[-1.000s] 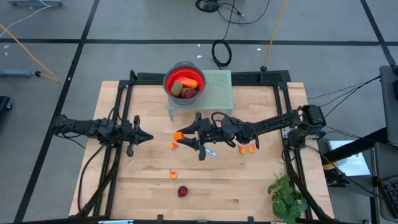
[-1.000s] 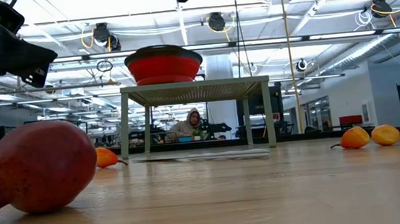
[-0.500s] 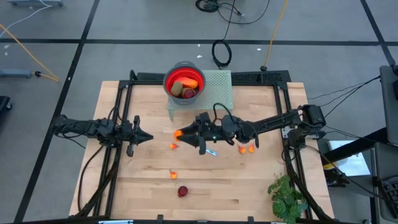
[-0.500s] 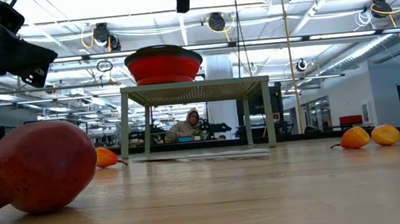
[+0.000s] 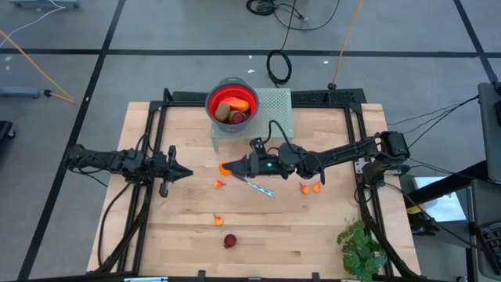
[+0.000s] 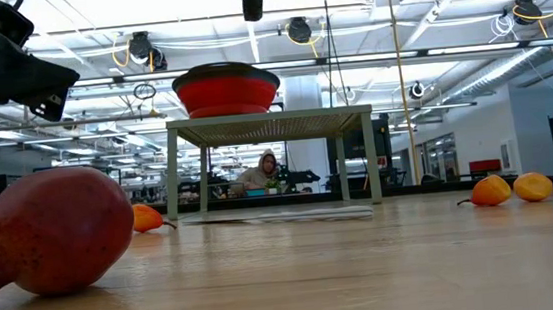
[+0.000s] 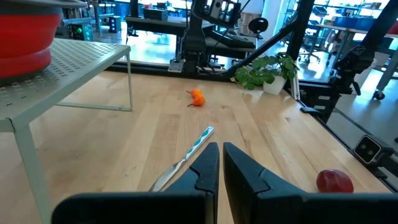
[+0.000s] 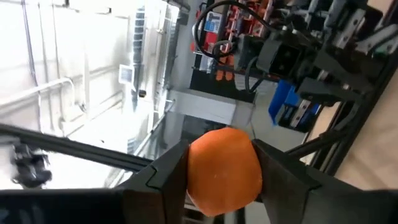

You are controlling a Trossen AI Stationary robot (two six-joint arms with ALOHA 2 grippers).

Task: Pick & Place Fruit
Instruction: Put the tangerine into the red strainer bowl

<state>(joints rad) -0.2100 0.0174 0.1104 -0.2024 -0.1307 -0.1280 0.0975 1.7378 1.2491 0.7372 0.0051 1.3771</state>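
Fruit, a small orange piece (image 8: 224,169), sits pinched across its middle in my right gripper (image 5: 228,168); looks light, smooth, possibly slippery. Left gripper (image 5: 185,172) waits, closed.

Grey tiled floor (image 5: 94,47), looped black cable (image 5: 279,66), ceiling lights (image 6: 298,30), seated person (image 6: 261,169) beyond

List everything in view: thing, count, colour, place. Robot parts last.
Bowl: one, red, on the rack, holding several fruit.
Rack: one, pale green, table's far edge.
Orange fruit: one held; two right of centre; two small left of centre.
Dark red fruit: one, near edge.
Knife: one, silver, centre.
Plant: one, green, near right corner.
Left gripper: shut, empty, left side.
Right gripper: gripping an orange fruit, centre.
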